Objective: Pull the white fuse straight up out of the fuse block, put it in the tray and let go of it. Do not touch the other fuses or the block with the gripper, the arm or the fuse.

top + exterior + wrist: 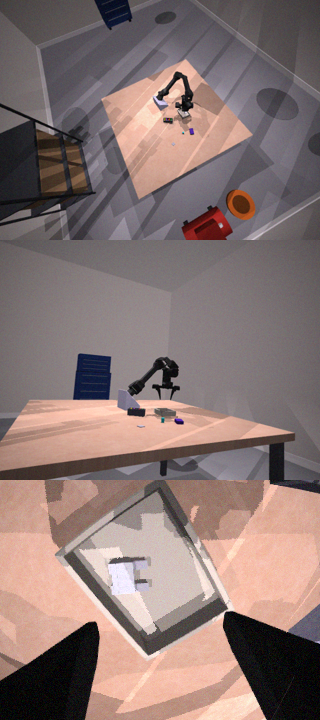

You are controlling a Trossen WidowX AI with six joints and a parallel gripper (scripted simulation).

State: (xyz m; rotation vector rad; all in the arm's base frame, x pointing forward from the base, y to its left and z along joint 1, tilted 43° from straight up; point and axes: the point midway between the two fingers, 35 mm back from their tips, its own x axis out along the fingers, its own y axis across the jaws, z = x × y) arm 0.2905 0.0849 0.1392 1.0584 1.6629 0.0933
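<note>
The white fuse (122, 578) lies flat on the floor of the tray, near one side wall, with its two prongs pointing right in the wrist view. The grey tray (186, 524) (169, 414) stands on the table. My gripper (162, 624) (165, 398) is open and empty, with its fingers wide apart above the tray, clear of the fuse. The black fuse block (168, 122) (136, 412) stands apart from the tray, with several coloured fuses in its top. A small corner of it shows in the wrist view.
A purple block (191, 131) (178, 421), a small teal piece (183, 132) (162, 420) and a flat pale square (173, 144) (140, 426) lie on the table. The pale wedge-shaped arm base (160, 104) (125, 401) stands beyond the fuse block.
</note>
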